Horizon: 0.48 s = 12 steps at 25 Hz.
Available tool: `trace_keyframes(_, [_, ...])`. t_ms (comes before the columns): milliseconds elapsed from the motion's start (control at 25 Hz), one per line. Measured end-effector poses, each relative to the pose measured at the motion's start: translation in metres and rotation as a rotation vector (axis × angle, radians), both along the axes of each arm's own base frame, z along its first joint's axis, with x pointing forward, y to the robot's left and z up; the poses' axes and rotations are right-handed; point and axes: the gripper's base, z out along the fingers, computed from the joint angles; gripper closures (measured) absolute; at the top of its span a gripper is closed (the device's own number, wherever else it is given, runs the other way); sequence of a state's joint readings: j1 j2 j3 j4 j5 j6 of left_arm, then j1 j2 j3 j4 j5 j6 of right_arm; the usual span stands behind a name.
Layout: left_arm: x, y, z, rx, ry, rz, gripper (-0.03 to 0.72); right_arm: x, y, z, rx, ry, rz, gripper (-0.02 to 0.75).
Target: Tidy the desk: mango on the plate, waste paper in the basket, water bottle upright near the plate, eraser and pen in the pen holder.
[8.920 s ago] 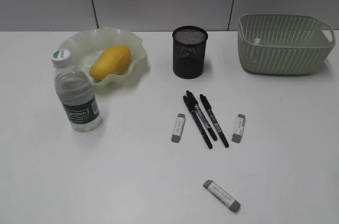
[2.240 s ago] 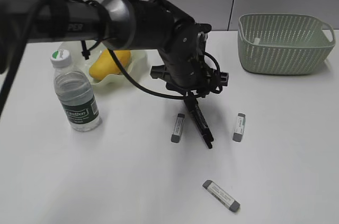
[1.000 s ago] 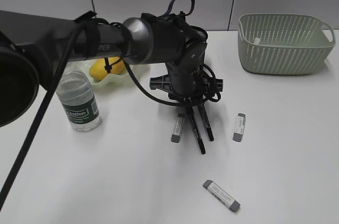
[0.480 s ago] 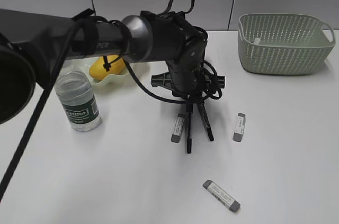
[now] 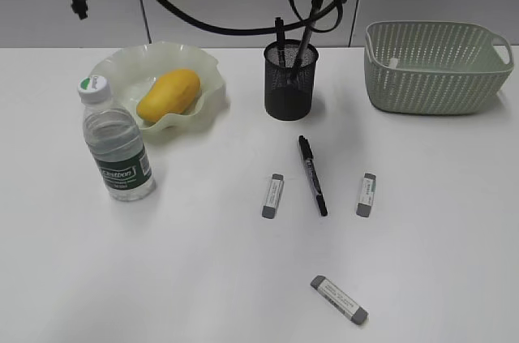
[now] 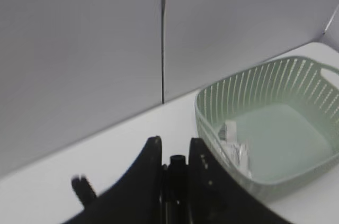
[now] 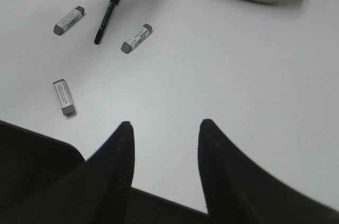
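- 2 pens (image 5: 290,43) stand in the pen holder (image 5: 290,83); the left claw (image 6: 175,160), directly above it, grips the top of 1 pen between narrowed jaws.
- 1 pen (image 5: 311,174) lies on the worktop (image 5: 203,262) just near of the holder, long axis running far to near.
- 3 erasers (image 5: 273,195) remain on the worktop.
- Right claw (image 7: 164,144): half open, empty, near right side.
- The left arm appears nearer the lying pen.
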<state>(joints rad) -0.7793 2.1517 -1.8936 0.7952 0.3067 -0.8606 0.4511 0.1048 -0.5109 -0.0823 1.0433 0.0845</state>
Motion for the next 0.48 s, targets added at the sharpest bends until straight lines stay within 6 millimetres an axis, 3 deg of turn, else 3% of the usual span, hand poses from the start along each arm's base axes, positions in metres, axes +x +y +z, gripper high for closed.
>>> trace_keyframes(240, [0.03,0.01,-0.007,-0.065,-0.179,-0.188,0.585,0.0,0.0,0.0,-0.001,0.0,0.0,0.408])
trace_keyframes(480, [0.069,0.048,-0.027,-0.185,-0.178,-0.178,0.586,0.0,0.0,0.0,-0.001,0.0,0.0,0.408])
